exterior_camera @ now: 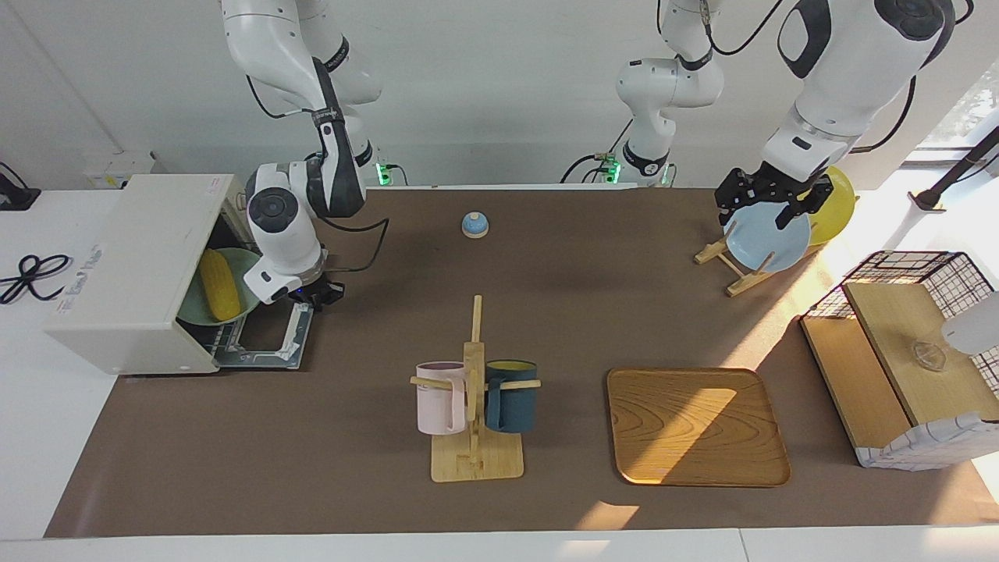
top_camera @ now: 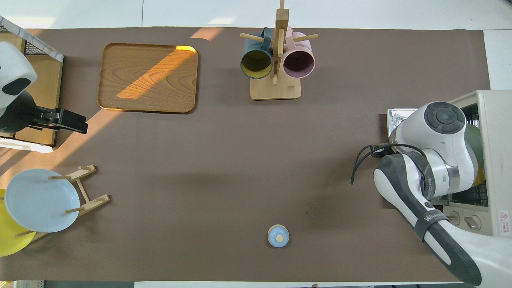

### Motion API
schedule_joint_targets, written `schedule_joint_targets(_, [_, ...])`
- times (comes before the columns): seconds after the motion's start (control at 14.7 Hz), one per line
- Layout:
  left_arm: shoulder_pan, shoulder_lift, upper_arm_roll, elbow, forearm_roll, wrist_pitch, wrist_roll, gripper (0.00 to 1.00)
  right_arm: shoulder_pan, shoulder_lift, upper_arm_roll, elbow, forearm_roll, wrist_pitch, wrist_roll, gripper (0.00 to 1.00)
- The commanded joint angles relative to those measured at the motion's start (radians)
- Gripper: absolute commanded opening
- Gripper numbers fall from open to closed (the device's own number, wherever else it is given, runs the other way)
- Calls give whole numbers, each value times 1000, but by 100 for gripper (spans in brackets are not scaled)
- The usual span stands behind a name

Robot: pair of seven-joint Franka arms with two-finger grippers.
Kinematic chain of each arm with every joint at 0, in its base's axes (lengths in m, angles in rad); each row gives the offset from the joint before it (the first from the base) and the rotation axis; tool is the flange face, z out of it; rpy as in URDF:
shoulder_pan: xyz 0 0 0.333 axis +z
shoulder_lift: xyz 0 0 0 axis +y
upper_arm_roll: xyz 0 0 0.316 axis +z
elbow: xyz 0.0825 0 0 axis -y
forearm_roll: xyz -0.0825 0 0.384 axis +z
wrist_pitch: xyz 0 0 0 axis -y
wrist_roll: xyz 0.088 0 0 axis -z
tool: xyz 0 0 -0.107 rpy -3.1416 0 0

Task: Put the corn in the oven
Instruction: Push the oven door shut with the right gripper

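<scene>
The white oven [exterior_camera: 133,273] stands at the right arm's end of the table with its door [exterior_camera: 269,347] folded down open. The yellow corn [exterior_camera: 218,285] lies on a green plate [exterior_camera: 242,308] inside the oven's opening, on the wire rack. My right gripper [exterior_camera: 318,295] hangs low at the open door's outer edge, just beside the plate's edge. In the overhead view the right arm covers the corn, and only the oven [top_camera: 494,120] and a strip of the plate [top_camera: 472,140] show. My left gripper [exterior_camera: 769,207] is open and waits high between the plate rack and the tray.
A plate rack [exterior_camera: 737,269] holds a blue plate [exterior_camera: 769,238] and a yellow plate [exterior_camera: 835,204]. A mug stand [exterior_camera: 474,406] carries a pink mug and a dark blue mug. There is also a wooden tray [exterior_camera: 695,425], a small blue bell [exterior_camera: 474,225], and a wooden box with a wire basket [exterior_camera: 905,343].
</scene>
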Motion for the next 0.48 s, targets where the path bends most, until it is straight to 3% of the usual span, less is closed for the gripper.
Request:
schedule_joint_targets(0.0, [11,-24,-7,-18,19,-9,13,100,-17,-4,-7,135,-61,-163,-70,0])
schedule_joint_targets(0.14, [10,-24,-7,-18,19,-9,11,100,-37,-10,-9,209,-61,-258,-148,0])
schedule_joint_targets(0.41, [10,-24,-7,-18,19,-9,13,100,-133,-63,-12,240,-60,-345,-320,0])
